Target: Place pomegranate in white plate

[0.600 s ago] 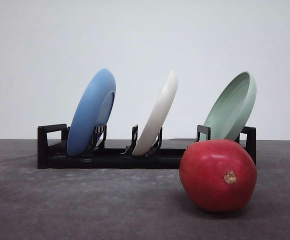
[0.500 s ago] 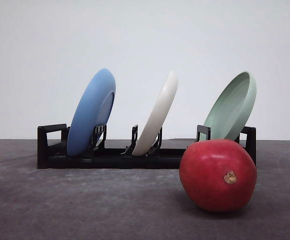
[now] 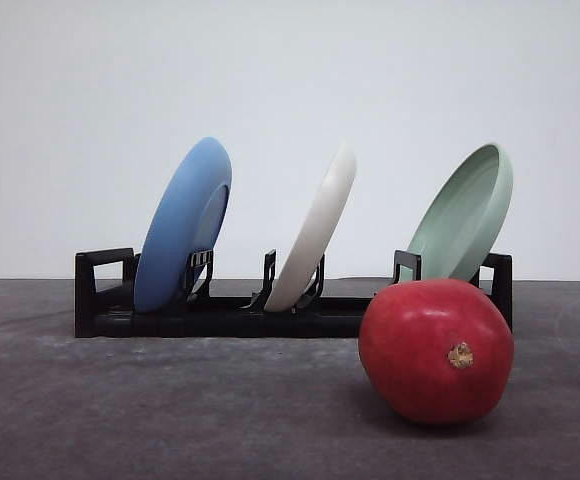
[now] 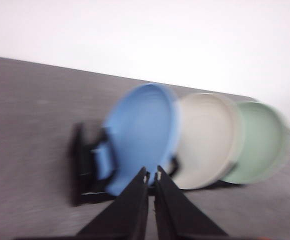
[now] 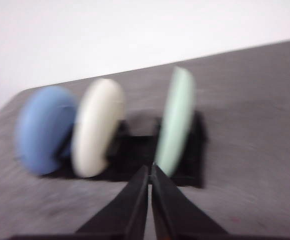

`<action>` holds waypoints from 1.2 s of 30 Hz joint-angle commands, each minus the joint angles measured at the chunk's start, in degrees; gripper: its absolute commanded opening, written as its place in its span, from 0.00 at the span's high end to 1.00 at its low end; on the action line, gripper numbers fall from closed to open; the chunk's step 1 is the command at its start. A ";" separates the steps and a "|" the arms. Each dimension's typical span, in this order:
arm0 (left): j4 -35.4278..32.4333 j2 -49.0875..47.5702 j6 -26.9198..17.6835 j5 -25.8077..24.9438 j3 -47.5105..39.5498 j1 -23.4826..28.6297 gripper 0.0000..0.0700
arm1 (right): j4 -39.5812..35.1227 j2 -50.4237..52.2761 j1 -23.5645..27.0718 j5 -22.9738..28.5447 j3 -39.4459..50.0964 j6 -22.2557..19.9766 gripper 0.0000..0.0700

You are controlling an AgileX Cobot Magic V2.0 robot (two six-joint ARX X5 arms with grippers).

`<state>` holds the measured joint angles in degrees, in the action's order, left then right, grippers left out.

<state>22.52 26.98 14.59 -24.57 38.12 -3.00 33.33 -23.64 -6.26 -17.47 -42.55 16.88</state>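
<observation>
Pomegranate (image 3: 436, 351) lying on the grey table (image 3: 170, 410) at about 4 o'clock in the front view, stem nub turned toward the camera, nothing gripping it. Directly behind it, at its 12 o'clock, a pale green plate (image 3: 467, 215) leaning in the right end of a black rack (image 3: 100, 300); fruit overlapping the lower edge of that plate and the rack's right corner in this view, contact not discernible.

White plate (image 3: 317, 232) propped on edge in the rack's middle slot, at the fruit's 10 o'clock, tilted to the right, well apart from the fruit. Blue plate (image 3: 183, 222) in the left slot, further out toward 9 o'clock, tilted the same way. Open tabletop between fruit and rack's front rail on the left side.

Left gripper (image 4: 151, 176) with fingers nearly together, only a thin gap, nothing between them, seen before the blurred blue plate (image 4: 141, 135), white plate (image 4: 207, 140) and green plate (image 4: 260, 142). Right gripper (image 5: 149, 170) likewise drawn narrow and empty, in front of the blurred rack (image 5: 140, 152), near the green plate's (image 5: 177, 120) lower edge.
</observation>
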 commanded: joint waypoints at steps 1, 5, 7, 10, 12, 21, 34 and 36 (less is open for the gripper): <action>0.90 3.07 -0.59 -4.13 4.46 -0.33 1.00 | 2.20 -3.03 0.02 -5.03 -5.22 -4.78 0.99; 3.72 9.10 -0.92 -12.38 12.01 -1.10 1.00 | 8.69 -8.72 0.02 -14.59 -13.94 -10.69 0.99; 6.10 11.69 -2.82 -16.58 15.38 -1.51 1.00 | 11.65 -11.01 0.02 -18.01 -17.39 -13.20 0.99; 9.48 14.47 -6.35 -21.70 19.10 -2.31 1.00 | 14.40 -13.29 0.02 -21.53 -20.66 -15.59 0.99; 10.69 15.62 -8.75 -24.46 20.64 -2.97 1.00 | 14.24 -13.74 0.02 -23.27 -21.22 -16.11 0.99; 10.75 16.07 -11.36 -26.67 21.30 -4.05 0.99 | 13.83 -13.70 0.02 -23.18 -21.20 -16.11 0.99; 10.71 16.41 -11.40 -26.45 21.30 -4.05 0.10 | 13.79 -13.74 -0.74 -23.03 -21.20 -16.08 0.19; 10.71 16.94 -11.36 -26.45 21.30 -4.14 0.10 | 13.83 -13.74 -1.17 -23.02 -21.20 -16.06 0.19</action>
<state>33.63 43.32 3.92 -50.89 58.13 -6.97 47.53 -37.17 -7.15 -40.41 -62.85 1.28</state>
